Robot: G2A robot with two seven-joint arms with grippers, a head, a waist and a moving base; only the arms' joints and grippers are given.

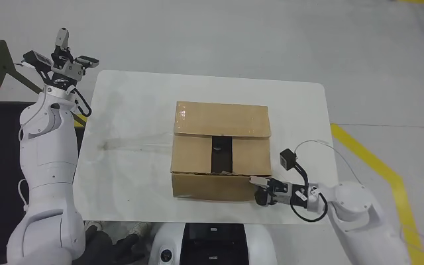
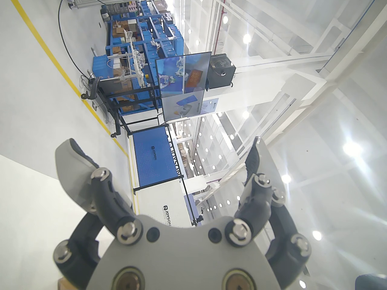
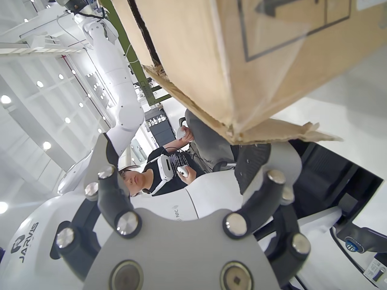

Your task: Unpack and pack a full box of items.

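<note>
A brown cardboard box point(image 1: 222, 119) stands in the middle of the white table point(image 1: 132, 139). Its left and right top flaps are folded in, leaving a dark gap point(image 1: 222, 154) between them. My right gripper point(image 1: 259, 190) is low at the box's near right corner. In the right wrist view that gripper point(image 3: 184, 152) is open, and the box point(image 3: 196, 31) has its torn bottom corner point(image 3: 239, 132) right against one fingertip point(image 3: 260, 155). My left gripper point(image 1: 66, 56) is raised beyond the table's far left corner. It is open and empty point(image 2: 164, 158), pointing away from the table and somewhat upward.
Bare tabletop lies left and right of the box. The table's near edge point(image 1: 199, 222) runs just behind the right gripper. A yellow floor line point(image 1: 371, 159) passes to the right of the table.
</note>
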